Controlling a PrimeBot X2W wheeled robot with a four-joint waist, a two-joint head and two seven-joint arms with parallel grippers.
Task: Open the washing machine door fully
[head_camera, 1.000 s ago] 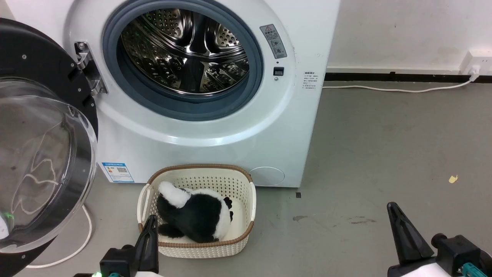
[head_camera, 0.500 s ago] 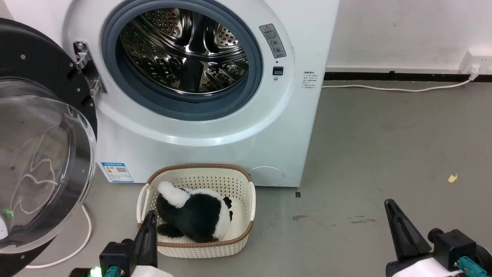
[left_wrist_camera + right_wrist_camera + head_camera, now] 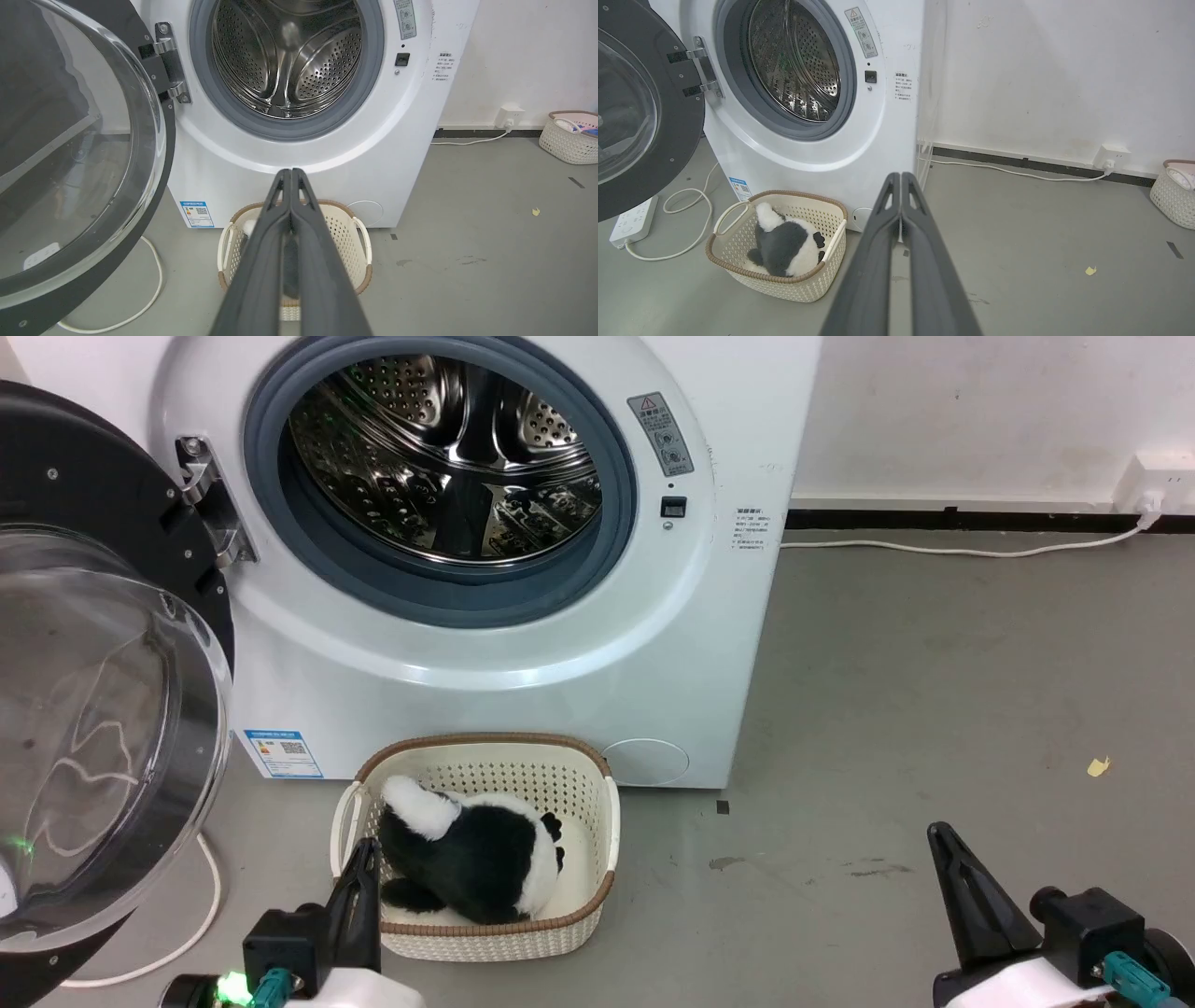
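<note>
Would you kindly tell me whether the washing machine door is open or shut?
Open: the washing machine door hangs swung out left on its hinge, leaving the steel drum exposed.

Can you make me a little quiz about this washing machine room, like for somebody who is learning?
1. True or false: the washing machine door stands open, away from the drum.
2. What lies in the cream basket? A) a towel B) a black-and-white plush toy C) shoes
3. Fill in: the left pincer and the right pincer are both ____, holding nothing.
Key: 1 true; 2 B; 3 shut.
</note>
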